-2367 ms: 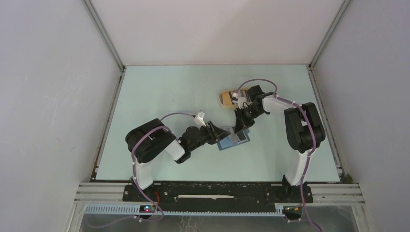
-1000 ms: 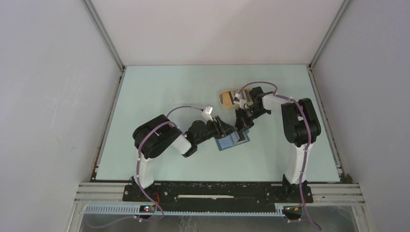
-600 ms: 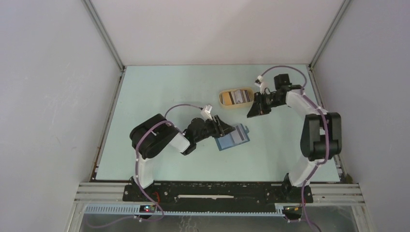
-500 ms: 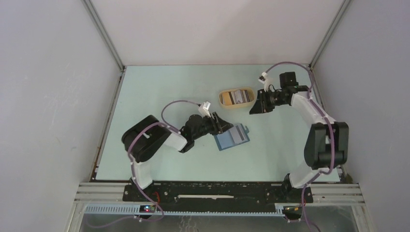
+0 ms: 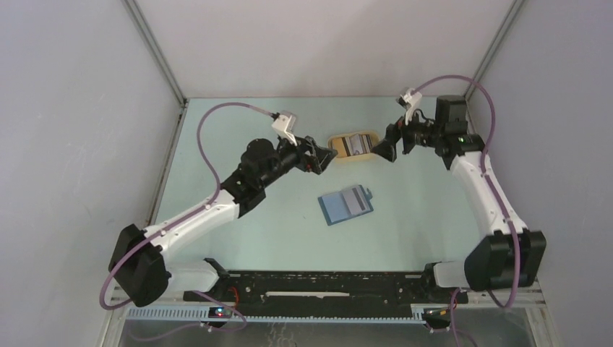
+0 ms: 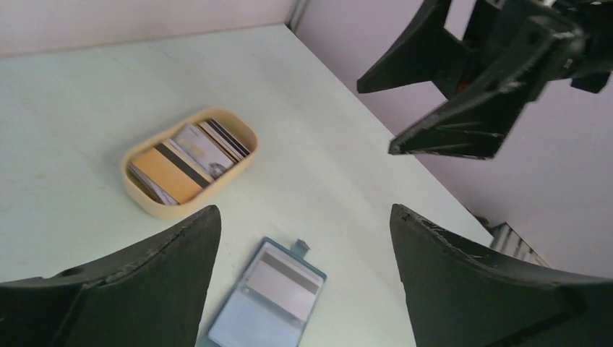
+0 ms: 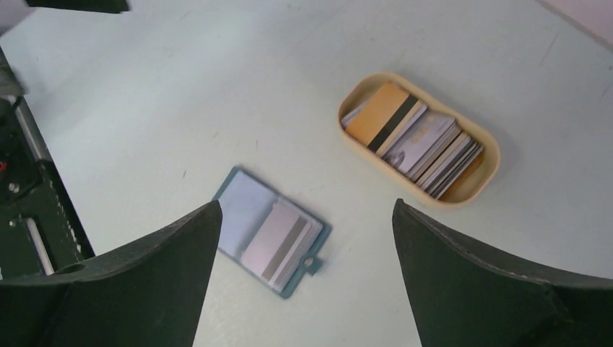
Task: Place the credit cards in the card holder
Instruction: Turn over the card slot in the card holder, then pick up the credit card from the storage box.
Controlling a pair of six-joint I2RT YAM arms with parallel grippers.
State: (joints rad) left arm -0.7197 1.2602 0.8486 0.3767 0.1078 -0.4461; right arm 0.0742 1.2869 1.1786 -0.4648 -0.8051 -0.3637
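The teal card holder (image 5: 346, 206) lies open and flat on the pale tabletop (image 5: 405, 231), well apart from both arms. One grey card (image 7: 280, 242) with a dark stripe rests on the half nearest its snap tab; whether that card is seated in a pocket or merely lying on top cannot be told. Farther back, the remaining credit cards (image 7: 416, 141) sit overlapped in a tan oval tray (image 7: 463, 196). The left gripper (image 5: 323, 157) and right gripper (image 5: 383, 148) hover on either side of the tray, both with fingers spread wide and holding nothing. The likeliest trouble lies at the tray: the cards are thin and packed close, so a pinch could lift two at once, or catch the rim and drag the light tray along. With both grippers near the same tray, a reach from each at once could bring them together. Nothing pins the card holder down, so a card pushed in at a shallow angle would probably slide it across the smooth surface, or knock the grey card loose if it is not fully tucked in
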